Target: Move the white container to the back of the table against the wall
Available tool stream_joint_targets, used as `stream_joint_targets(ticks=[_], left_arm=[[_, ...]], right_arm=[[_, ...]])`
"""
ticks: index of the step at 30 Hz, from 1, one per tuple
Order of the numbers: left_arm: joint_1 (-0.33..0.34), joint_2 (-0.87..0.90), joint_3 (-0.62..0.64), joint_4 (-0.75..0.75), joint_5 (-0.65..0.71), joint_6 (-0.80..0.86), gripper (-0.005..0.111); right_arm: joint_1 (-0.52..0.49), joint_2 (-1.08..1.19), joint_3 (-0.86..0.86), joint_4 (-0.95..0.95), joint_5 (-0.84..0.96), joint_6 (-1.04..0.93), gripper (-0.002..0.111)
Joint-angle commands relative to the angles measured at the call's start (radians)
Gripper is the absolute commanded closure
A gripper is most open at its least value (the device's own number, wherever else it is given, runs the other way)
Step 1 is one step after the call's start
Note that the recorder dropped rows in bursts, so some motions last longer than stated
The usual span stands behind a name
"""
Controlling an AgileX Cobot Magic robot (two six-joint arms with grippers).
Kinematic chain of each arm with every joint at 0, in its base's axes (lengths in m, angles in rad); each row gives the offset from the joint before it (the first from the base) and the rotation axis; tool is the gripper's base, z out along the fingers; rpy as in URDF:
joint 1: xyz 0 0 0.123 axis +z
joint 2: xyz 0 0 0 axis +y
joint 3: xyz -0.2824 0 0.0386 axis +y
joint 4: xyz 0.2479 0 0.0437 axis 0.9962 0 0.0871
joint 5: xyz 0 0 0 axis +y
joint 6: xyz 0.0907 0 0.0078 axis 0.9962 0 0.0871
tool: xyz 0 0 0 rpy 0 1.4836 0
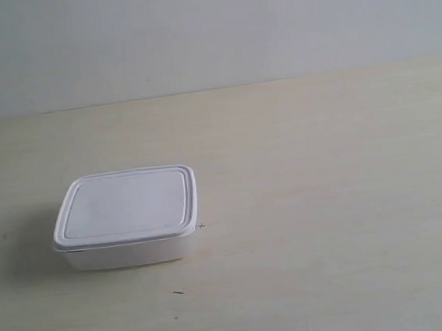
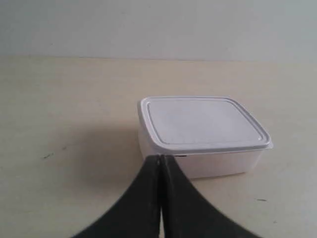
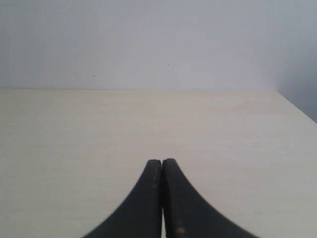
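Note:
The white container (image 1: 126,217) sits lidded on the cream table (image 1: 326,202), at the exterior view's left and well short of the grey-white wall (image 1: 207,26). No arm shows in the exterior view. In the left wrist view the container (image 2: 203,131) lies just beyond my left gripper (image 2: 161,157), whose black fingers are pressed together with nothing between them; their tips overlap the box's near side in the view, but are well above the table and not touching it. My right gripper (image 3: 162,161) is shut and empty too, over bare table (image 3: 74,148), facing the wall (image 3: 148,39).
A few tiny dark specks (image 1: 178,292) lie on the table in front of the container. The table's edge (image 3: 297,106) shows at one side of the right wrist view.

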State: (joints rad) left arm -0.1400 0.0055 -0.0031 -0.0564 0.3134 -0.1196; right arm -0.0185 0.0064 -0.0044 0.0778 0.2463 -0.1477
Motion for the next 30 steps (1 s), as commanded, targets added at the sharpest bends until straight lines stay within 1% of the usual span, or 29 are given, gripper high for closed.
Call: stream_joint_targets(ticks=[1, 10, 14, 16, 17, 20, 21, 23, 27, 30], left_arm=[[0.001, -0.006, 0.003, -0.006, -0.002, 0.056, 0.107], [0.001, -0.006, 0.003, -0.006, -0.002, 0.058, 0.107], [0.001, -0.006, 0.003, -0.033, -0.008, 0.040, 0.107], [0.001, -0.006, 0.003, -0.108, -0.099, -0.026, 0.107], [0.001, -0.006, 0.003, -0.135, -0.221, -0.041, 0.107], [0.001, -0.006, 0.003, -0.142, -0.370, -0.041, 0.107], [0.001, -0.006, 0.003, -0.142, -0.392, -0.048, 0.107], [0.001, -0.006, 0.003, -0.203, -0.394, -0.094, 0.107], [0.001, -0.006, 0.003, -0.223, -0.410, -0.097, 0.107], [0.001, -0.006, 0.003, -0.223, -0.422, -0.129, 0.107]], right_arm=[[-0.006, -0.006, 0.004, -0.009, -0.001, -0.010, 0.108], [-0.006, -0.006, 0.004, -0.005, -0.001, -0.007, 0.108], [-0.006, -0.006, 0.004, -0.095, -0.063, -0.104, 0.108], [-0.006, -0.006, 0.004, -0.095, -0.168, -0.106, 0.108], [-0.006, -0.006, 0.004, -0.088, -0.253, -0.089, 0.108], [-0.006, -0.006, 0.004, -0.040, -0.366, 0.027, 0.108], [-0.006, -0.006, 0.004, -0.030, -0.394, 0.068, 0.108], [-0.006, -0.006, 0.004, -0.025, -0.465, 0.215, 0.108], [-0.006, -0.006, 0.004, -0.025, -0.513, 0.230, 0.108], [-0.006, -0.006, 0.004, -0.023, -0.515, 0.238, 0.108]])
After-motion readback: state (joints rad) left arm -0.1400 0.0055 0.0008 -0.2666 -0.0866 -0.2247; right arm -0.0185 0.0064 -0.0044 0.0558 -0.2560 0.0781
